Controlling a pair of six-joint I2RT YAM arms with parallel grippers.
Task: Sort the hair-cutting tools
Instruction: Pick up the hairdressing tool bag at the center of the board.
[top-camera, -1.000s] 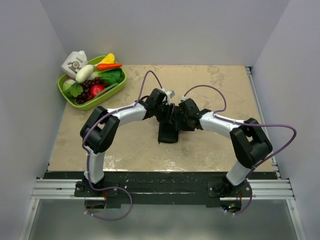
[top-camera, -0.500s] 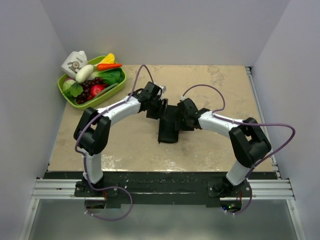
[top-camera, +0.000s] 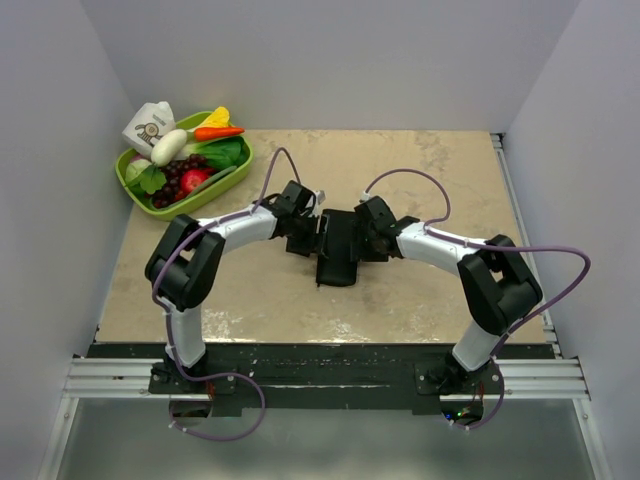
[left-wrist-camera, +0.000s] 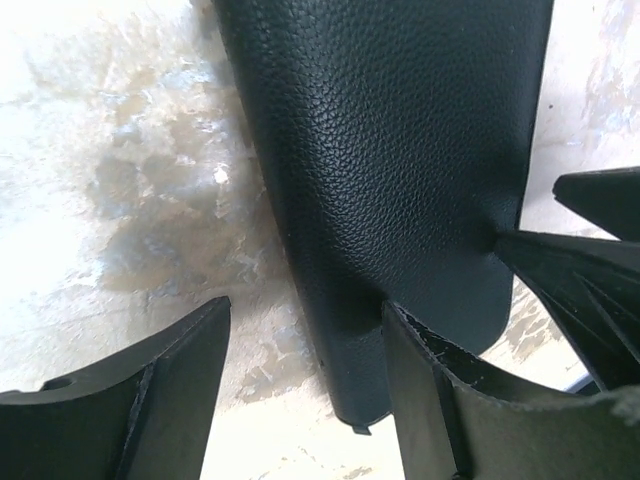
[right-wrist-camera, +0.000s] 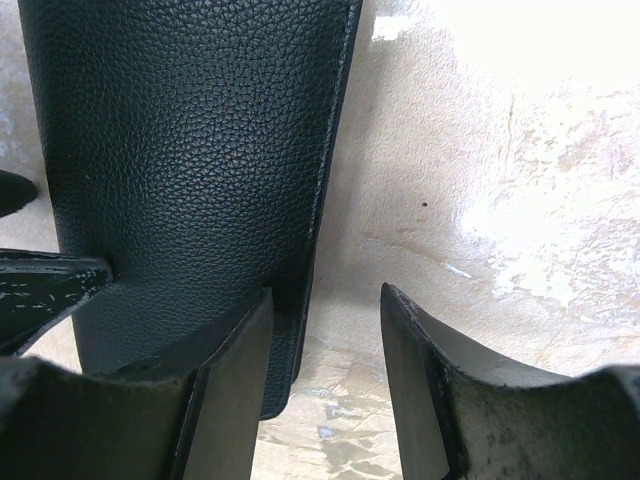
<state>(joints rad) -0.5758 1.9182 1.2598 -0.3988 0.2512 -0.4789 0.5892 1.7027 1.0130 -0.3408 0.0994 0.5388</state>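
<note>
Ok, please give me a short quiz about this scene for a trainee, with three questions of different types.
1. Where on the table does the black case lie? A) in the middle B) in the far left corner C) at the right edge
2. True or false: the left gripper and the right gripper both have open jaws at the case's edges.
3. Which hair-cutting tools can you see?
Key: 1 A. 2 True. 3 None; no scissors or comb is in view.

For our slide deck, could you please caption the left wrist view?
Left gripper open astride one edge of the black case on the mottled table, the right gripper touching the opposite edge.
</note>
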